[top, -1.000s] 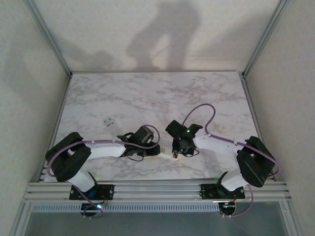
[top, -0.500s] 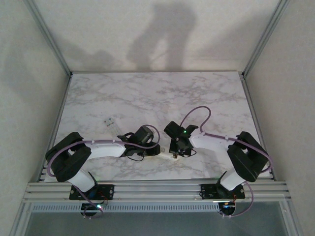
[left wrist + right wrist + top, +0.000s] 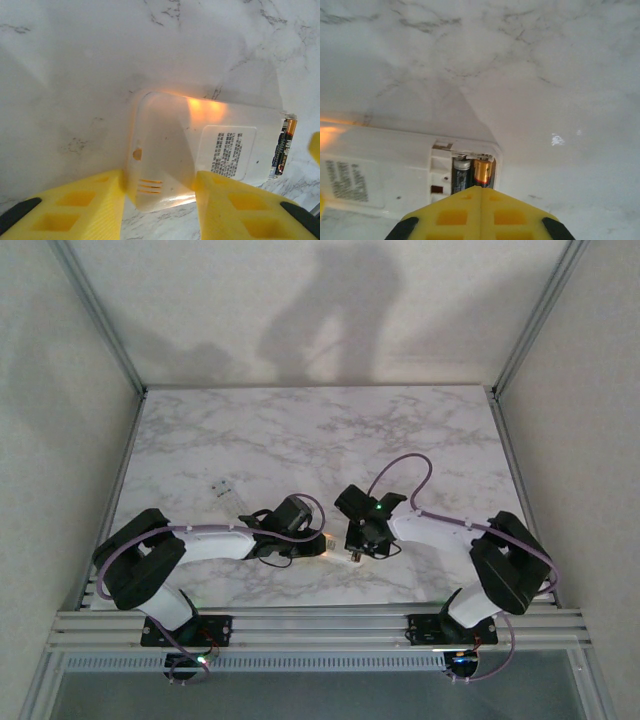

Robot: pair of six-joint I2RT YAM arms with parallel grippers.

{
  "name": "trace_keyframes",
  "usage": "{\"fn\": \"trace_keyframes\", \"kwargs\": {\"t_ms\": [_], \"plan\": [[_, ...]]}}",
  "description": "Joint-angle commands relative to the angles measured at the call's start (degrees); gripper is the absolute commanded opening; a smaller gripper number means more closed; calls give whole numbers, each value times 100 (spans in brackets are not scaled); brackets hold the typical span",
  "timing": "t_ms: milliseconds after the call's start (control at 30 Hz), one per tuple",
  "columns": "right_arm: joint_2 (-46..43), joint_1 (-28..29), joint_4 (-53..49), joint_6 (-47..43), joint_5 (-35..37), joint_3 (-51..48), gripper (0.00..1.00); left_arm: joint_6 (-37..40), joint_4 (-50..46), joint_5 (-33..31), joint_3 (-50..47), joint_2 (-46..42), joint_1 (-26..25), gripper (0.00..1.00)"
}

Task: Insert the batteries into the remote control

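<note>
One remote (image 3: 200,150) is laid face down near the middle of the near edge of the bench (image 3: 300,430), with its back compartment uncovered. Two batteries (image 3: 483,172) are counted inside that compartment, side by side at the remote's right end. The left arm is stretched low along the near edge, and the remote's other end is gripped between the left fingers (image 3: 85,205). The right arm is bent in from the right, with the right fingers (image 3: 480,210) pressed together just over the batteries. Another pale remote is seen, buttons up, left of the bench's middle, well apart.
</note>
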Motion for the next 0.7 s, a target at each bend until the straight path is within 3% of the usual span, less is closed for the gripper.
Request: {"fn": "trace_keyframes", "kwargs": {"t_ms": [0, 100, 200, 433, 667], "plan": [[-222, -25, -302, -61, 144, 307, 6, -8, 37, 63, 70, 58, -35, 42], [-89, -25, -252, -71, 133, 306, 6, -16, 14, 13, 61, 13, -35, 47], [62, -25, -13, -44, 19, 184, 6, -17, -63, -75, 70, -56, -36, 58], [587, 1, 420, -24, -272, -127, 6, 39, -372, -381, 114, -379, -35, 70], [-134, -48, -296, -365, 200, 514, 9, 131, -870, -929, 210, -994, -35, 87]]}}
